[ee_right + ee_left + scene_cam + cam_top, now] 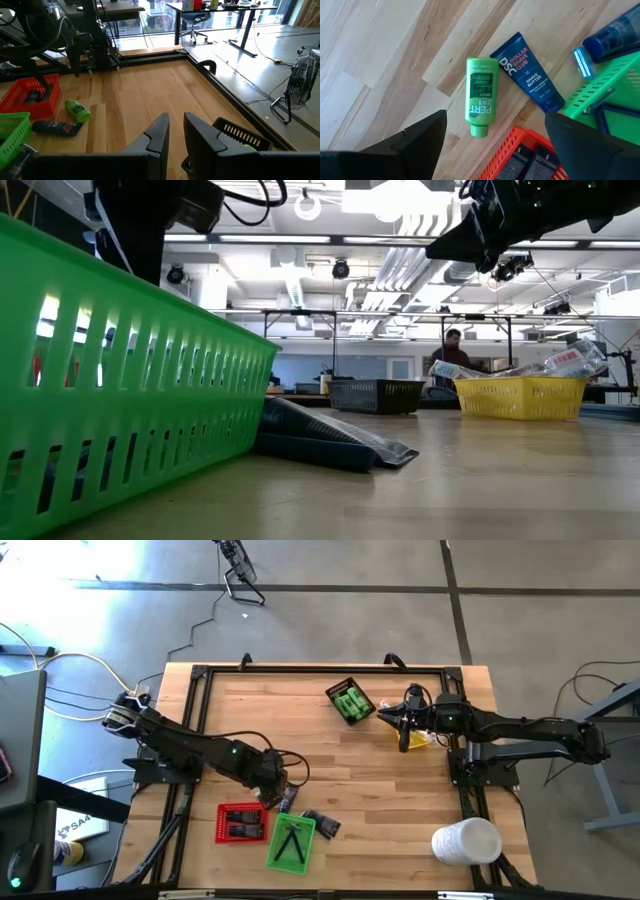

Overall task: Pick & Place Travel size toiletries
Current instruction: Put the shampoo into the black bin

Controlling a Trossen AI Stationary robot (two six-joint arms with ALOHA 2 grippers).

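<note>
left pincer spread above a green bottle on the worktop

the left pincer [283, 790] hangs over the near-left part of the worktop [330, 750], its two dark fingers [415, 142] spread wide and holding nothing. straight below the gap between them, in the left wrist view, a green bottle [481, 96] lies flat on the bare wood, cap end toward the red tray [525, 155]. just beside the bottle lies a dark blue tube [530, 72], flat on the wood too, its far end close to the green tray [605, 95]. a blue razor [582, 62] rests at the green tray's rim, and thin dark pieces lie inside that tray. the red tray holds dark flat packets [241, 823].

from above, the red tray and the green tray sit side by side near the front edge, with another dark packet [322, 825] lying on the wood just right of the green tray. the low view shows that packet resting against the green tray's wall.

farther back, a black tray [351, 701] holds more green bottles. the right pincer [390, 716] hovers well apart from the left one, just beside the black tray and next to a yellow tray [418, 738]; its fingers [160, 132] stand close together with only a narrow gap, pinching nothing. a white cylinder [466, 841] lies at the worktop's near-right corner.
</note>
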